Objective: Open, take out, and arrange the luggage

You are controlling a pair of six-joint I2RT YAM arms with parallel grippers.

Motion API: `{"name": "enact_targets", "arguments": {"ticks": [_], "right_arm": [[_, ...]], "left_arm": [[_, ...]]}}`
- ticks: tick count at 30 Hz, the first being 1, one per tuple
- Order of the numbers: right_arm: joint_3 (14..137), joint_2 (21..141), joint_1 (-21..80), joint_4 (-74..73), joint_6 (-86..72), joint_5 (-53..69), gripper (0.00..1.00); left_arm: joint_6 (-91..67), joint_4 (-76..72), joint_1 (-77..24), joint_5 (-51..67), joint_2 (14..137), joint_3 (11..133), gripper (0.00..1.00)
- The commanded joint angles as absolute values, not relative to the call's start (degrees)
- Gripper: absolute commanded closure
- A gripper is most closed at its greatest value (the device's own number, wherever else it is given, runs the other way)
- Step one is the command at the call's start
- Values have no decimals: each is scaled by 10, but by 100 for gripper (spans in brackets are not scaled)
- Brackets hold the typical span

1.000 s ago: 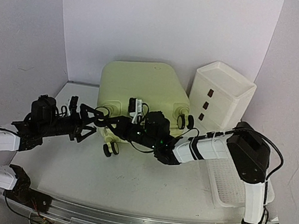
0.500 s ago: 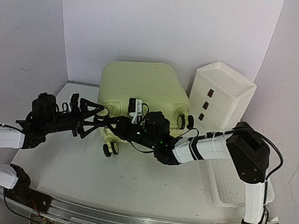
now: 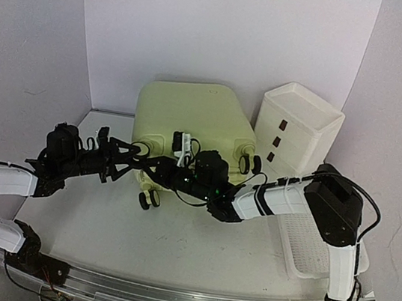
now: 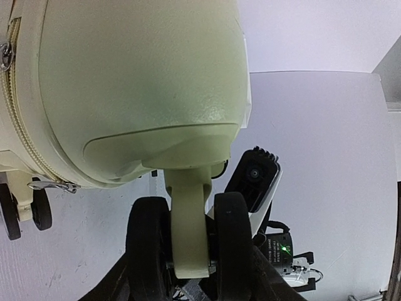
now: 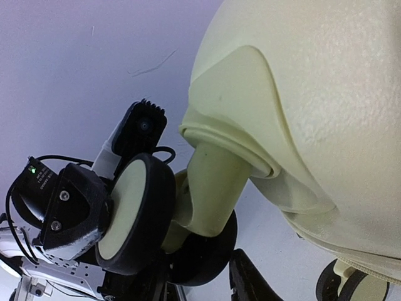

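Observation:
The luggage (image 3: pixel 191 115) is a pale yellow-green hard shell at the back centre, with its casters towards me. Both grippers meet at its near-left caster wheel (image 4: pixel 188 244). My left gripper (image 4: pixel 188 273) is shut on this twin wheel, with a finger pressed on each outer face. In the top view it (image 3: pixel 142 155) reaches in from the left. My right gripper (image 5: pixel 194 285) sits under the same wheel (image 5: pixel 135 213), open, and its right finger (image 5: pixel 250 282) stands just off the rim. A zipper pull (image 4: pixel 53 184) hangs on the shell's seam.
A white three-drawer box (image 3: pixel 299 127) stands right of the luggage. A white mesh basket (image 3: pixel 315 247) lies at the near right, under the right arm. Another caster (image 3: pixel 150 200) rests on the table in front. Walls close in at the back and on both sides.
My left gripper closed from wide open onto the caster wheel. My right gripper's jaws loosened slightly. The luggage stayed put.

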State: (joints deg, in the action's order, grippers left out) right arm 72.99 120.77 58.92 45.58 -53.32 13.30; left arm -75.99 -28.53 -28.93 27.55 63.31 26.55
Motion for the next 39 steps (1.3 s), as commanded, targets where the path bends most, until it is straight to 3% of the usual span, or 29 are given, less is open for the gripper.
{"name": "enact_targets", "arguments": {"ticks": [1,3,7,13,22,39], "right_arm": [[704,1173,610,524,-495,138,59],[682,1163,610,524,-479,119,55],[646,1151,610,520,-450,94,49],[641,1150,610,511,-433,84,49],[653,1143,610,482,-406,69,49],[647,1127,610,458,-380,42,49]], "left_arm": [[-729,-324,-289,273,649,312,90],[-723,-324,-289,272,648,317,95],[-725,-324,-289,278,657,326,95],[-718,-325,-289,286,666,327,58],[-708,-326,-289,283,690,342,37],[-715,-328,-290,319,734,378,34]]}}
